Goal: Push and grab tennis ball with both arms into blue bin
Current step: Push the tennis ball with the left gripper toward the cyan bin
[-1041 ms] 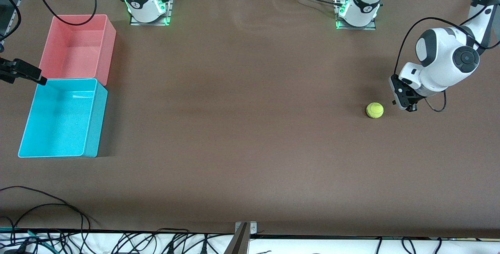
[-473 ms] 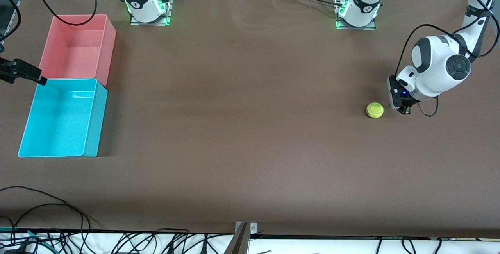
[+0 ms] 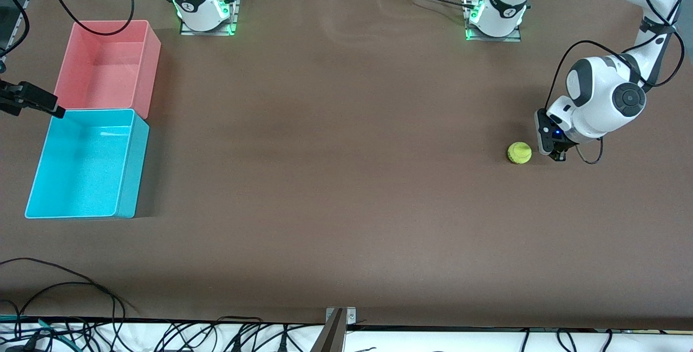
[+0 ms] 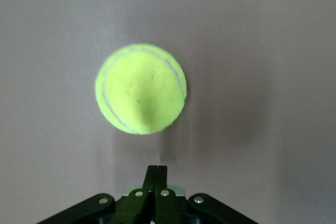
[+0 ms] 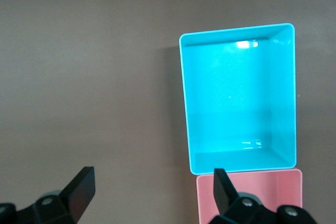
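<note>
Front view. Brown table [image 3: 346, 178]. Tennis ball [image 3: 519, 152]: on the table toward the left arm's end, well apart from both bins. Left gripper [image 3: 557, 154]: low at the table just beside the ball, on the side toward the left arm's end, with a thin gap to it. Left arm [image 3: 606, 97]: white, bent down over that end of the table. Blue bin [image 3: 127, 168]: at the right arm's end, nothing in it. Pink bin [image 3: 146, 65]: same shape, touching the blue bin on the side farther from the front camera, also holding nothing. Right gripper [image 3: 54, 109]: at the view's edge, over the seam where the two bins meet; the right arm waits there. Cables [image 3: 65, 308]: black, along the table edge nearest the camera.

Left wrist view. Left gripper [image 4: 156, 170]: fingers pressed together into one narrow point, nothing between them. Tennis ball [image 4: 140, 88]: on the bare table just ahead of that point, not touching it.

Right wrist view. Right gripper [image 5: 152, 195]: fingers spread wide, holding nothing, high above the table. Blue bin [image 5: 184, 103]: seen from above beneath it. Pink bin [image 5: 294, 174]: one end showing, against the blue bin.
</note>
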Controlling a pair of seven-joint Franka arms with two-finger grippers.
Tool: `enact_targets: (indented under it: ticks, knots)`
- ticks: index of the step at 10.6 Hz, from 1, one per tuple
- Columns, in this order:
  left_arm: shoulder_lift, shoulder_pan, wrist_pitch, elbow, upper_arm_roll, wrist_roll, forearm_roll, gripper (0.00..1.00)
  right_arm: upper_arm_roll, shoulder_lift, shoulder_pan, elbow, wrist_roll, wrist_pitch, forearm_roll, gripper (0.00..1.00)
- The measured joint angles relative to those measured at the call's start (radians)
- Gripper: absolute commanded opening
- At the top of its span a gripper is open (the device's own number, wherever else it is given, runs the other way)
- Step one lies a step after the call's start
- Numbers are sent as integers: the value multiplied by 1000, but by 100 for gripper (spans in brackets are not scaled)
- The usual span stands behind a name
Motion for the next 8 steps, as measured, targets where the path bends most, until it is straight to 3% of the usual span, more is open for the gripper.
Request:
enact_targets:
  ticks: [8]
  knots:
    - [47, -8, 27, 8, -3, -3, -41, 0, 0, 1, 0, 0, 0, 0, 0, 100]
